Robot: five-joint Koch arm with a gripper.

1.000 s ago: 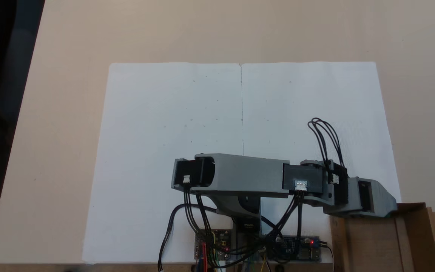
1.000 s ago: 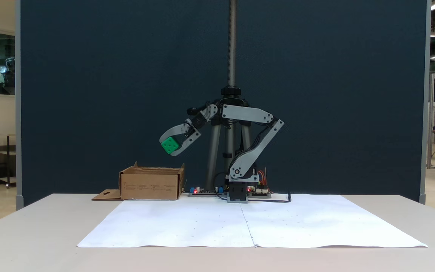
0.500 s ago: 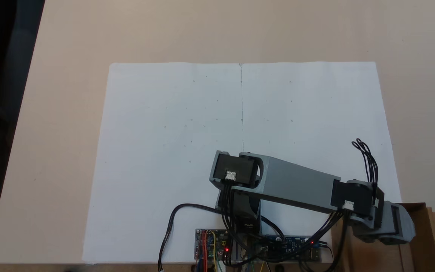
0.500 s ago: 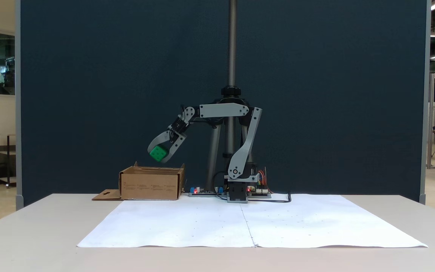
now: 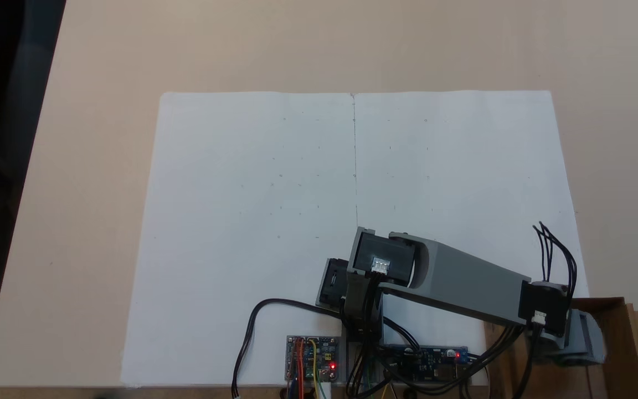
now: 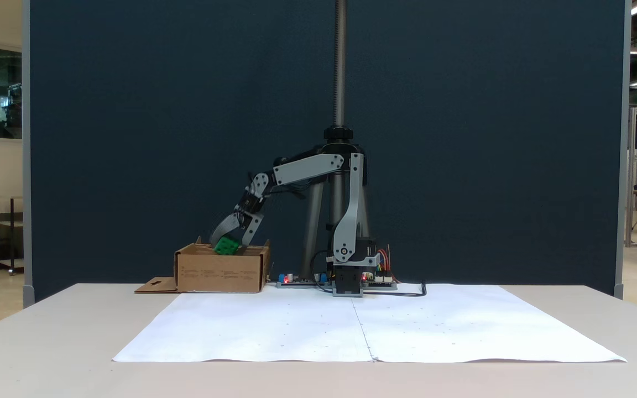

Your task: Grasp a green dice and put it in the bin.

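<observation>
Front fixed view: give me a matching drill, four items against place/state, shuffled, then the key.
Items
1. green dice
2. bin
3. white paper sheet
4. gripper

Places/states
A. lies flat on the table in front of the arm's base
B. sits at the box's top rim, between the jaws
C. stands on the table to the left of the arm's base in this view
D. shut on the cube, reaching down over the box

Pairs: 1-B, 2-C, 3-A, 4-D
</observation>
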